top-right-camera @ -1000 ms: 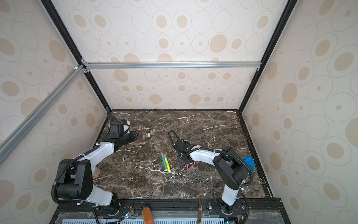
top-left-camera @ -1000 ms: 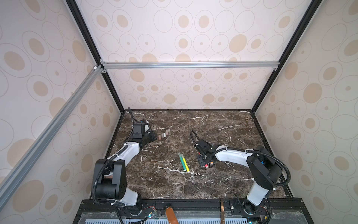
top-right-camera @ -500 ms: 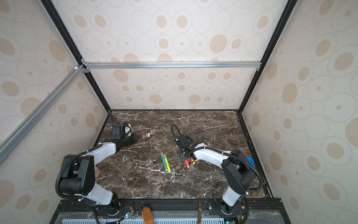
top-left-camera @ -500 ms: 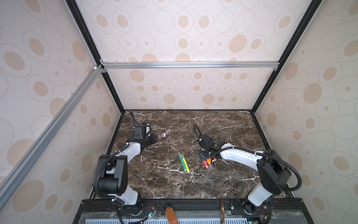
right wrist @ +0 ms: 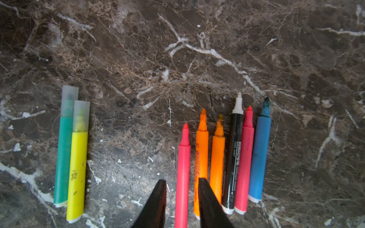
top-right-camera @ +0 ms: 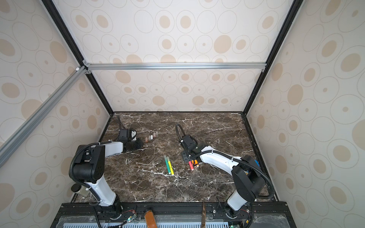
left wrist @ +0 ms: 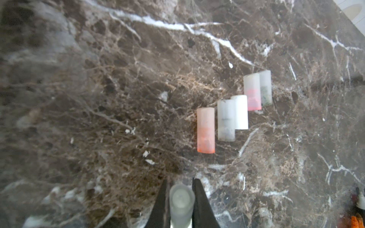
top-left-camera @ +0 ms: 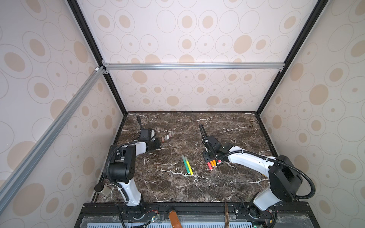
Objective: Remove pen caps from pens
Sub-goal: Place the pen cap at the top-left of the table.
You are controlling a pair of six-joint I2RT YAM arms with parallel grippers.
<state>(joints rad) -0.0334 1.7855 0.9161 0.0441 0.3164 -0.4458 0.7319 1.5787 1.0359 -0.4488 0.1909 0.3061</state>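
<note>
Red pen down on the desk, uncapped: six bare, two left.
It ends the bare row at 9 o'clock; right pincer has eased open astride it; left pincer grips a cap, five caps at 2 o'clock.

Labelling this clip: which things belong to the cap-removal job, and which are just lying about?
Job: capped green marker pen; capped yellow marker pen; six uncapped coloured marker pens; five loose translucent plastic caps; sixth cap in left gripper.
Lying about: brown bottle-like thing at the front edge; thin wooden strip there too; small dark-topped cylinder, near-left corner.
</note>
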